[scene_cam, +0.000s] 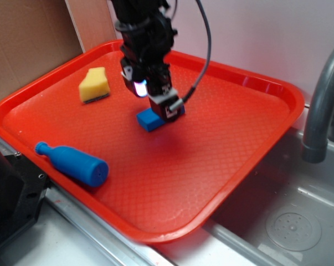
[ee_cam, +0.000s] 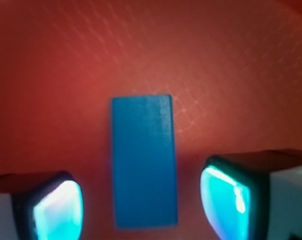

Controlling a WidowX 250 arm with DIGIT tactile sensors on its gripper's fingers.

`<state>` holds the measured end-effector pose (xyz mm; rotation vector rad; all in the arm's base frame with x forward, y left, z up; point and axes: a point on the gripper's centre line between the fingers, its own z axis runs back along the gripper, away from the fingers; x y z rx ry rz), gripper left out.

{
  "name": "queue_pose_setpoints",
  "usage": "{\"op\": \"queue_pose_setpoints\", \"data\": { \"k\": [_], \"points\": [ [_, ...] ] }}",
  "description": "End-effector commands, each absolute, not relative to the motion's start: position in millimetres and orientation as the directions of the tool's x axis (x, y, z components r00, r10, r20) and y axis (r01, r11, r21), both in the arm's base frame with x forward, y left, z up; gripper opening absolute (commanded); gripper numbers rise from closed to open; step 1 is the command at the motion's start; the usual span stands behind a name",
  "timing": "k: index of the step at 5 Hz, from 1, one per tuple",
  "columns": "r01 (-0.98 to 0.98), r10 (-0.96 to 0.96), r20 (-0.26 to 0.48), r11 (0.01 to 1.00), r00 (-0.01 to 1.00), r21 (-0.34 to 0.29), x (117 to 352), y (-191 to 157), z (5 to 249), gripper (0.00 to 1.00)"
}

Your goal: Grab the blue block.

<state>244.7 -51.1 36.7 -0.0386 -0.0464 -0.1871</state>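
From the exterior view, I have the gripper (scene_cam: 165, 106) low over the blue block (scene_cam: 150, 119), which lies flat near the middle of the textured red tray (scene_cam: 155, 183); the grab isn't made yet. On the wrist view, the jaws stand wide open, empty, at 7 and 5 o'clock, straddling the smooth rectangular blue block (ee_cam: 143, 160).

Beneath me the red plastic tray (scene_cam: 255, 138) has a glossy rim and a fine diamond-textured floor. The small bright-blue rectangular block (ee_cam: 143, 160) between my glossy glowing pads (ee_cam: 226, 195) looks like smooth, matt plastic. The yellow sponge (scene_cam: 94, 84) near the tray's far left edge looks porous and dull.
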Motion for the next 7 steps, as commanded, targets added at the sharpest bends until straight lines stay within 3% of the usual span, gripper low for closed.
{"op": "queue_pose_setpoints", "data": {
  "k": [1, 2, 3, 4, 5, 6, 7],
  "points": [
    [0.173, -0.172, 0.091, 0.985, 0.981, -0.01, 248.8, -59.3, 30.7, 0.0],
    [0.163, -0.158, 0.137, 0.986, 0.978, -0.026, 242.4, -50.2, 56.6, 0.0],
    [0.109, -0.106, 0.165, 0.994, 0.981, -0.008, 235.6, -31.7, 99.8, 0.0],
    [0.042, -0.037, 0.144, 0.999, 0.989, -0.028, 216.6, -11.0, 149.5, 0.0],
    [-0.066, 0.066, 0.142, 0.998, 0.988, -0.009, 203.9, 4.0, 175.3, 0.0],
    [-0.226, 0.228, 0.122, 0.974, 0.966, -0.03, 199.8, 23.8, 190.2, 0.0],
    [-0.309, 0.315, 0.092, 0.948, 0.945, -0.076, 200.8, 36.8, 188.7, 0.0]
  ]
}}
